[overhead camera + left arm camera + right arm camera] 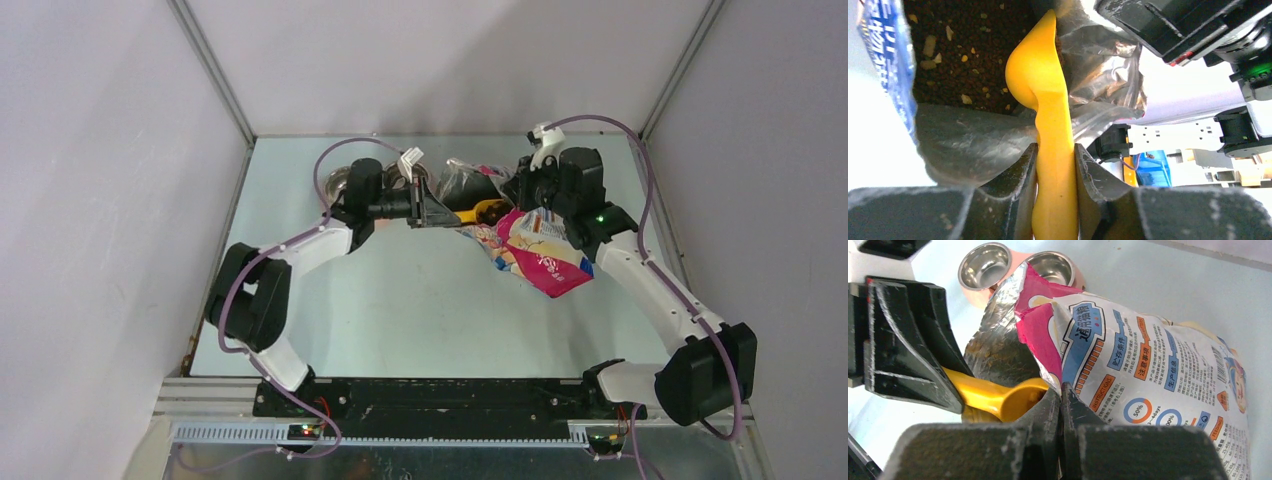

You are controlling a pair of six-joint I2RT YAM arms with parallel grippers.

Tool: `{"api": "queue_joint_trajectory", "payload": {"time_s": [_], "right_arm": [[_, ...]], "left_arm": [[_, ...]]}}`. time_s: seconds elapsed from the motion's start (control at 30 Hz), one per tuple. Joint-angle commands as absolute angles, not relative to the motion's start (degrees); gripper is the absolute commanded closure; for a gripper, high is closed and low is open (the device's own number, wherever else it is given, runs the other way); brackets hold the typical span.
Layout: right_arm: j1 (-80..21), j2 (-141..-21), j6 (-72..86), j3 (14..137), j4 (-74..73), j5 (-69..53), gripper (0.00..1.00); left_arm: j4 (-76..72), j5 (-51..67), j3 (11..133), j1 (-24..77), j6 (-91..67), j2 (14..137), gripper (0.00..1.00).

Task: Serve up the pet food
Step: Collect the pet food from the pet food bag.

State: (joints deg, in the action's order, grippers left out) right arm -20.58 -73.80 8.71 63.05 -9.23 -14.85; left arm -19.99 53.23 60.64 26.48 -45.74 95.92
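Pale tabletop (400,310) carries the lot. Left arm (300,250) & right arm (650,280) both reach in and meet at the mouth of the cat-food bag (540,255).

Bag (1148,355) is glossy pink/blue/white w/ printed panels, foil-lined. It's tilted, mouth raised & facing left, lower end sagging twd the arm bases. Can't tell if that end touches the tabletop.

Right jaws: together, pinched on the edge of the bag's mouth.

Pink twin-bowl feeder (1018,260) sits beyond the bag's mouth, near it but apart. Its two steel bowls (984,265) are side by side.

Yellow scoop (1040,75) pokes into the bag's mouth: bowl end inside, handle sticking out left.

Left jaws: clamped on the scoop handle just outside the bag's mouth, one jaw each side.

Kibble (963,50): small dark-brown pellets w/ a few paler bits, lying inside the bag on the foil lining, right beside the scoop's bowl end. Some also sits in the scoop.
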Motion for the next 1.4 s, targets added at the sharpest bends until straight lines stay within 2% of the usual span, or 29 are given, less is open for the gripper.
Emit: {"api": "queue_joint_trajectory", "payload": {"time_s": [0.0,0.5,0.67,1.0,1.13,1.27,1.37], "right_arm": [[-18.61,-73.17,8.27,62.58,-7.51,-12.98,1.0],[-17.23,-73.34,7.5,62.58,-7.49,-14.15,1.0],[-17.15,-73.48,7.4,62.58,-7.47,-13.79,1.0],[-17.74,-74.04,6.99,62.58,-7.49,-14.69,1.0],[-19.87,-75.09,4.53,62.53,-7.26,-11.48,1.0],[-21.35,-74.95,1.39,62.6,-6.54,-7.83,1.0],[-23.4,-74.91,-2.92,62.57,-7.08,-4.47,1.0]], "left_arm": [[-26.75,55.59,59.92,24.16,-47.68,91.14,1.0],[-33.25,57.72,57.02,18.21,-52.84,90.58,1.0],[-43.35,58.96,54.83,17.41,-59.72,92.44,1.0],[-46.34,55.51,49.97,17.16,-66.1,96.89,1.0],[-44.48,55.19,49.69,17.1,-67.05,97.62,1.0],[-50.76,56.97,50.39,16.03,-75.9,99.56,1.0],[-60.86,58.33,51.11,15.29,-84.26,102.0,1.0]]}}
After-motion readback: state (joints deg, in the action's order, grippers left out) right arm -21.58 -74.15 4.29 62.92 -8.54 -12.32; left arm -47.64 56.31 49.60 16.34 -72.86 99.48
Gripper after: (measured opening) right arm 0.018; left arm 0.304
